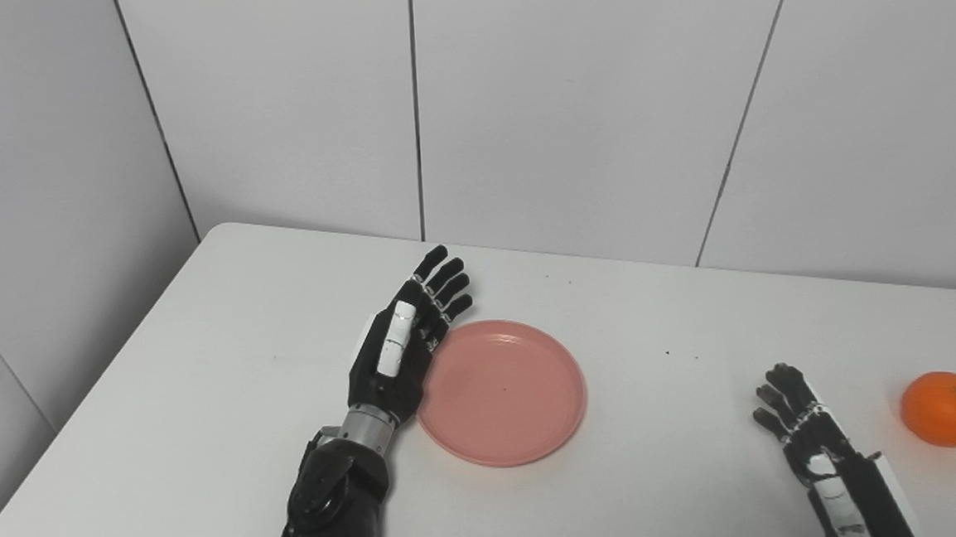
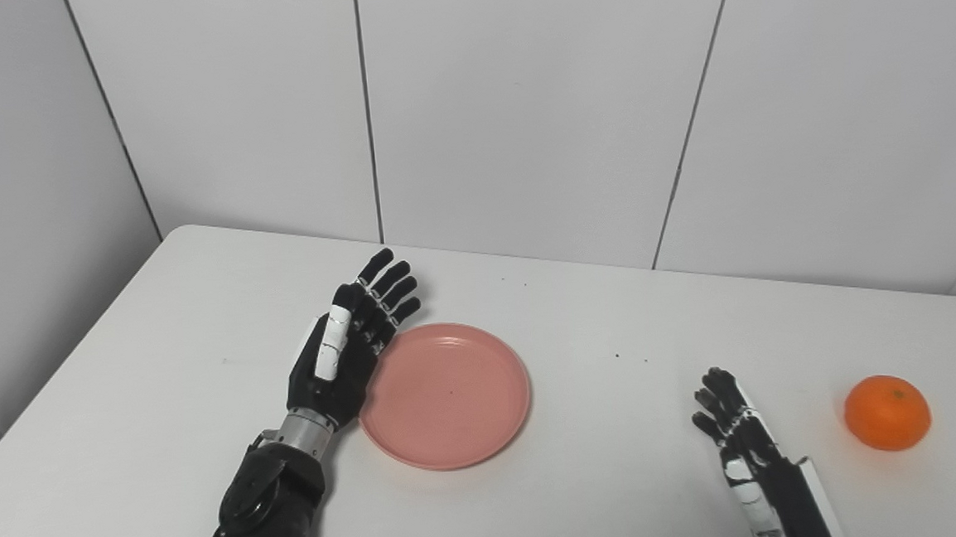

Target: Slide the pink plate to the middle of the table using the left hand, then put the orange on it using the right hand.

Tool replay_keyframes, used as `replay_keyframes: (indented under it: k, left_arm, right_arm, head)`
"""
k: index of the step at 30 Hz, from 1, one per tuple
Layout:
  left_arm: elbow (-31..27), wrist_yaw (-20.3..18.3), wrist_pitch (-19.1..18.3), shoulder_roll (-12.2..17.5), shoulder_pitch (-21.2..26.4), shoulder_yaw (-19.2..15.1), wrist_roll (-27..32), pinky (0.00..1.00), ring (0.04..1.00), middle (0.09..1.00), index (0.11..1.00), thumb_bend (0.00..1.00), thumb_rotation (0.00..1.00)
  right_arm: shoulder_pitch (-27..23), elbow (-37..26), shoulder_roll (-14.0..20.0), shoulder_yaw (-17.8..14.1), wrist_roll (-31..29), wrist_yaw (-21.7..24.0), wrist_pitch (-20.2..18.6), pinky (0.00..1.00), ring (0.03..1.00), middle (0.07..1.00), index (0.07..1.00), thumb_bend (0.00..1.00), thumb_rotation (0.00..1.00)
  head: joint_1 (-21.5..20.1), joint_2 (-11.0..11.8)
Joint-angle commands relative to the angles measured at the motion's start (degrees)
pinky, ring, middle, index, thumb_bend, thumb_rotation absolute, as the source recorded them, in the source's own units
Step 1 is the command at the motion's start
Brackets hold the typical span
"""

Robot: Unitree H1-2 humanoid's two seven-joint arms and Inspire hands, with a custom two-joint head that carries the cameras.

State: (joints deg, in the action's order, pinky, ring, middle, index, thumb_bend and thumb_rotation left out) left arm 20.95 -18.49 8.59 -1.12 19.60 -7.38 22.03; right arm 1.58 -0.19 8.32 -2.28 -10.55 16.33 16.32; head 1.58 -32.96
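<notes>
White counter [image 1: 203, 385] against grey wall panels. Near right, the right robot hand [image 1: 812, 439] waits open and empty, the orange [image 1: 945, 408] just right of it. Farther, the left robot hand [image 1: 404, 344] stands edge-on, fingers straight, holding nothing, beside the pink plate [image 1: 502, 391] at its left rim. Push sideways, low on the rim, slowly; stop near centre.
</notes>
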Motion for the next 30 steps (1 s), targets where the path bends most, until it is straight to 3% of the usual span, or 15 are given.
replay_keyframes:
  k: [1,9,14,23,30]
  left_arm:
    - [3.7,-0.3,-1.2,-2.5,-7.3,1.0,0.4,0.89,0.907,0.888,0.876,0.91,0.7]
    - [1.7,-0.7,-3.2,-3.2,-8.6,2.4,1.1,0.9,0.911,0.89,0.909,0.87,0.72]
    - [1.7,-0.4,-3.4,-3.8,-9.1,3.3,0.6,0.91,0.906,0.886,0.905,0.87,0.73]
    - [2.3,-0.1,-3.5,-4.8,-8.8,4.2,0.4,0.83,0.897,0.885,0.9,0.88,0.71]
    - [4.1,-0.5,-2.4,-6.0,-7.3,4.8,0.0,0.87,0.897,0.877,0.887,0.92,0.69]
  right_arm:
    - [3.4,2.6,-3.0,1.7,0.1,-1.4,-1.2,0.91,0.94,0.951,0.938,0.84,0.86]
    - [3.4,0.9,-3.9,3.4,2.4,-2.5,-1.7,0.91,0.947,0.955,0.947,0.83,0.88]
    - [3.4,0.5,-4.4,3.8,2.6,-2.8,-2.0,0.91,0.95,0.955,0.945,0.82,0.87]
    - [3.2,0.5,-4.7,4.2,2.9,-3.0,-1.9,0.9,0.95,0.955,0.944,0.83,0.85]
    - [3.3,0.4,-4.7,4.7,2.9,-3.4,-1.8,0.9,0.949,0.953,0.941,0.83,0.85]
  head:
    - [-0.8,-0.5]
    - [-4.3,-1.8]
    - [-4.8,-2.1]
    - [-5.4,-2.2]
    - [-5.9,-2.2]
